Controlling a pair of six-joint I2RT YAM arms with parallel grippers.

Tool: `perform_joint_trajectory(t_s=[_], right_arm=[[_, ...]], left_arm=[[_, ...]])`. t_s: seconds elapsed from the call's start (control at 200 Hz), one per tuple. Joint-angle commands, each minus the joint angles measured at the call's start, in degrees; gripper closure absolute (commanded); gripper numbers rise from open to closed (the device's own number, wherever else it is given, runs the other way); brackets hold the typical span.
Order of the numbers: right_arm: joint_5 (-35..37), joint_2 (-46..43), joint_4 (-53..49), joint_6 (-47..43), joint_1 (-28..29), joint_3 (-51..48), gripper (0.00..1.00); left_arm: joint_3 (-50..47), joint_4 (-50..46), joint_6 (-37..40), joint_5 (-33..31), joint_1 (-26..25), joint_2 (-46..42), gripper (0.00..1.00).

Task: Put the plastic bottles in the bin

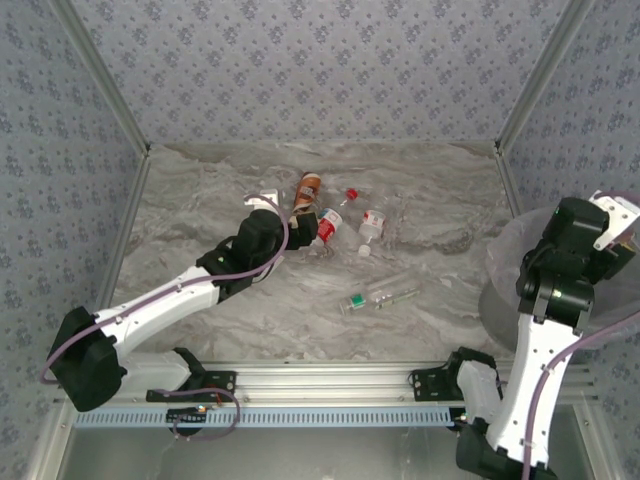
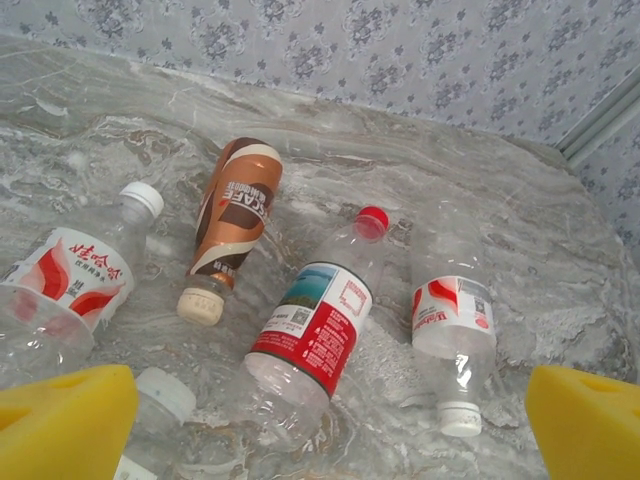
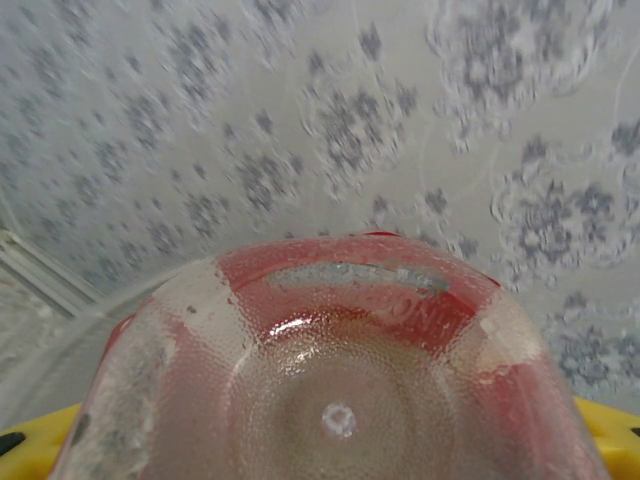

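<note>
left end effector (image 2: 325, 420) gapes wide, lined up on the red-capped bottle (image 2: 315, 335), likely light and crushable, so pinch mid-label, while the right end effector (image 3: 320, 435) grips seemingly another bottle (image 3: 330, 340).

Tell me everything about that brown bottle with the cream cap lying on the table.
The brown-labelled plastic bottle lies on its side on the grey marbled table, its cream cap screwed on and pointing toward the left wrist camera. A brown and white wrap with white lettering covers its body. No other bottle seems to touch it.
</note>
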Motion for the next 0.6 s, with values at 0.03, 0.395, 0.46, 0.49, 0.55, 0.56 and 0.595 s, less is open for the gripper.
perform_joint_trajectory(t_s=[0.03, 0.395, 0.46, 0.49, 0.55, 0.56, 0.595], right_arm=[[-4.58, 3.16, -3.62, 4.21, -4.52, -2.49, 0.47], [-7.61, 9.18, -2.16, 9.35, -9.22, -10.01, 0.33], [-7.13, 10.11, -2.58, 10.69, -9.33, -10.42, 0.29], [-6.94, 10.50, -2.70, 11.42, -9.35, -10.59, 0.28], [-7.08, 11.25, -2.99, 12.71, -9.50, -10.97, 0.25], [-7.11, 11.36, -2.96, 12.90, -9.50, -11.02, 0.24], [-7.04, 11.74, -3.24, 13.64, -9.49, -11.08, 0.22]], left_arm=[[2.97, -0.56, 0.15, 0.15, 0.21, 1.14, 0.01], [4.77, -1.44, -0.52, 1.24, 0.20, 2.98, 0.01], [4.89, -2.04, -0.56, 1.08, 0.21, 2.98, 0.01], [4.85, -2.15, -0.65, 0.90, 0.22, 2.98, 0.01], [4.90, -2.39, -0.65, 0.68, 0.18, 2.92, 0.01], [4.88, -2.45, -0.63, 0.65, 0.22, 3.03, 0.01], [4.99, -2.55, -0.64, 0.48, 0.18, 3.06, 0.01]])
